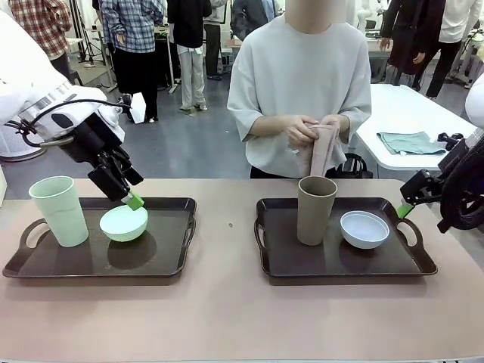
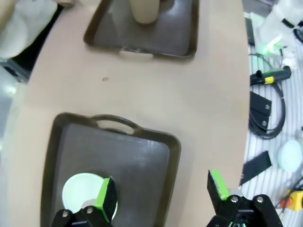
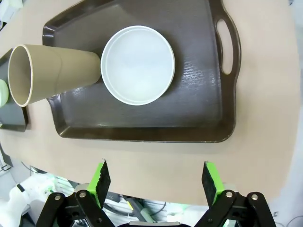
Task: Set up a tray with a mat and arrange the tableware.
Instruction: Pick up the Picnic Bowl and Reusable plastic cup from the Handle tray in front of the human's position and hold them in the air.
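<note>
Tan cup (image 1: 316, 210): stands up on the right tray (image 1: 340, 266).
White bowl (image 1: 364, 229): just right of the tan cup, same tray.
Green cup (image 1: 59, 212): far left of the tan cup, on the left tray (image 1: 98, 265).
Mint bowl (image 1: 123, 224): between the green cup and the tan cup, on the left tray.
Left gripper (image 2: 161, 187): jaws spread wide, holding nothing, one finger over the mint bowl.
Right gripper (image 3: 155, 172): jaws spread wide, holding nothing, well right of the tan cup.
Cloth (image 1: 323, 151): folded in the person's hands (image 1: 302, 130), behind the tan cup.

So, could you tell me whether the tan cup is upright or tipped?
Upright: the tan cup stands on its base in its tray, mouth up.
</note>
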Available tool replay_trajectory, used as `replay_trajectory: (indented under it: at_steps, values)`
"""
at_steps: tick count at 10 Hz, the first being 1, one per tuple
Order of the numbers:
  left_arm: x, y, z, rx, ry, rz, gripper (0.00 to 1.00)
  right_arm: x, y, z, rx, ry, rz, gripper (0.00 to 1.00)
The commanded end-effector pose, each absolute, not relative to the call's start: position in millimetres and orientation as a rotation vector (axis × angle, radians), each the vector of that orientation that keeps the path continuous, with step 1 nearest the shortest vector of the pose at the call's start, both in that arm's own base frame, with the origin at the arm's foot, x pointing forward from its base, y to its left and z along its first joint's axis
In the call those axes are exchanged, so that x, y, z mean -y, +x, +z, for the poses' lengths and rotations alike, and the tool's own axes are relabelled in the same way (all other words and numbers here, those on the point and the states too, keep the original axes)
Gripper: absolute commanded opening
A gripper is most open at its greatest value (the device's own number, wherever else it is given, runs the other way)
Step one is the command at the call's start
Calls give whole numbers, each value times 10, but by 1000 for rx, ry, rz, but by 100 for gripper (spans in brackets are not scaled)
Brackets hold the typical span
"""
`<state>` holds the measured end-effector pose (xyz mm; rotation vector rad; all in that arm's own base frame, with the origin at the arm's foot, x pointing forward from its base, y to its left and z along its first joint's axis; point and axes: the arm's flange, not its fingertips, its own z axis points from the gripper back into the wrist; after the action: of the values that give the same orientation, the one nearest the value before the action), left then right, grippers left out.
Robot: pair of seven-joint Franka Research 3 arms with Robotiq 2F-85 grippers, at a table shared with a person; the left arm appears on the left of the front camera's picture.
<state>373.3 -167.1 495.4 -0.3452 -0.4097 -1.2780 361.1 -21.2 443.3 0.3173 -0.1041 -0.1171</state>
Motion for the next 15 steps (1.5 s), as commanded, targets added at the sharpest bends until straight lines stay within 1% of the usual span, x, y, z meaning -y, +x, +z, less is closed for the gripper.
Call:
replay_trajectory:
  at_steps: [1,5,6,7,8,9,10,12,13,14,15]
  values:
    - [1646,3692,5001,405,-324,-1292,100,228,3584,4472,112,306,-114,100]
    - [1659,3716,4993,414,-330,-1289,100,244,3596,4474,116,320,-119,100]
    - [1950,3865,5046,438,-261,-1404,100,190,3766,4434,120,298,-89,100]
    - [2246,4022,5077,490,-237,-1488,100,166,3885,4440,148,272,-83,100]
    - [2525,4211,5074,527,-284,-1542,100,142,3990,4451,134,279,-66,100]
    - [2751,4369,4923,559,-293,-1571,100,143,4071,4431,116,281,-37,100]
    - [2937,4509,4780,589,-344,-1604,100,128,4160,4391,112,258,-46,100]
    - [3361,4700,4573,710,-455,-1664,100,10,4279,4245,86,209,-37,100]
    - [3514,4741,4483,752,-494,-1651,100,-37,4315,4152,69,196,-30,100]
    - [3681,4799,4366,760,-525,-1639,100,-93,4337,4106,64,200,-29,100]
    - [3818,4843,4210,705,-593,-1596,100,-108,4399,4041,51,200,-28,100]
